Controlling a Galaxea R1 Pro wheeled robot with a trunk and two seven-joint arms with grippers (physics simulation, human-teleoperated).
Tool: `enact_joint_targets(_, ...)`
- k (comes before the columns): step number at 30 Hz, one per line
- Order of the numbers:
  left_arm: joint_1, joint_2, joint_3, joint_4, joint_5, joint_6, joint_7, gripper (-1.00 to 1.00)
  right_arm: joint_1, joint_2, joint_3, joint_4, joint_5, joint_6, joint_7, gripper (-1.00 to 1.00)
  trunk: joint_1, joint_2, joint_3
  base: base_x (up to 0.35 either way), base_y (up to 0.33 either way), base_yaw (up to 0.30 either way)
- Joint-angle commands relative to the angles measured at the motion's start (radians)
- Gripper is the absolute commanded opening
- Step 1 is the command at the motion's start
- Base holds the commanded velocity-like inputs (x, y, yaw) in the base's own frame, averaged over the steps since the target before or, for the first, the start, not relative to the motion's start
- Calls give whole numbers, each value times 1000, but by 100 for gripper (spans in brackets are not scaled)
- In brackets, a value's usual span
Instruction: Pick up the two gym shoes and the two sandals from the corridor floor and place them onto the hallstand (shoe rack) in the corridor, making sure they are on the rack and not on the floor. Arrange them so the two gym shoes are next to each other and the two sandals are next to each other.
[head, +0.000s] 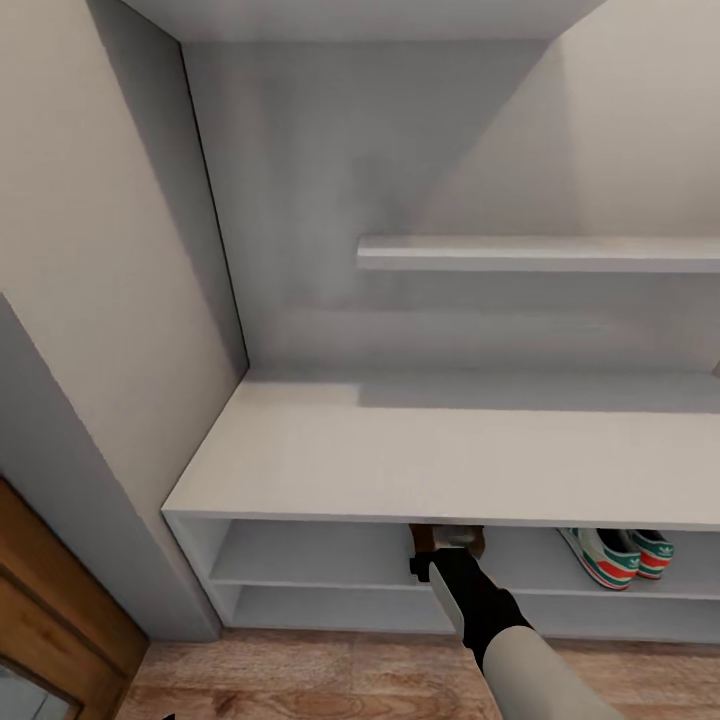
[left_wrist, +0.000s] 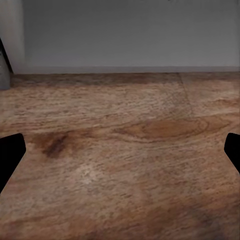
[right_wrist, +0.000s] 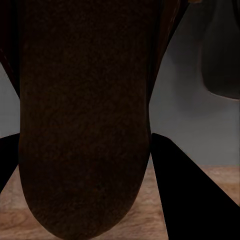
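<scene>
The right arm reaches under the flat top of the rack (head: 400, 470), its pincer (head: 447, 541) at the upper shelf level with a brown sandal (head: 428, 535) at its tip. In the right wrist view the dark sole of that sandal (right_wrist: 85, 125) lies between the two black fingers (right_wrist: 185, 190), which press against its sides, so the pincer is closed on it. The two gym shoes (head: 615, 557) sit side by side on the same upper shelf, well to the right of the sandal. The left wrist view shows the wood-grain floor (left_wrist: 120, 150) and the left pincer's fingertips (left_wrist: 10, 155) spread wide apart at the picture's edges, holding nothing. A floating shelf (head: 540, 253) hangs on the wall above the rack.
</scene>
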Motion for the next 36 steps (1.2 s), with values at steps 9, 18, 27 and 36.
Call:
enact_joint_targets(9, -1, 0, 4, 1, 7, 2, -10, 100, 0, 0, 1, -1, 0, 6, -4, 100, 0, 0, -1, 4, 0, 0)
enact_joint_targets(18, -1, 0, 4, 1, 7, 2, -10, 100, 0, 0, 1, -1, 0, 6, -4, 100, 0, 0, -1, -65, 0, 0)
enact_joint_targets(27, -1, 0, 4, 1, 7, 2, -10, 100, 0, 0, 3, 0, 0, 6, -4, 100, 0, 0, -1, -275, -18, 0)
enact_joint_targets(36, -1, 0, 4, 0, 7, 1, -9, 100, 0, 0, 3, 3, 2, 5, -4, 100, 0, 0, -1, -300, -133, 0)
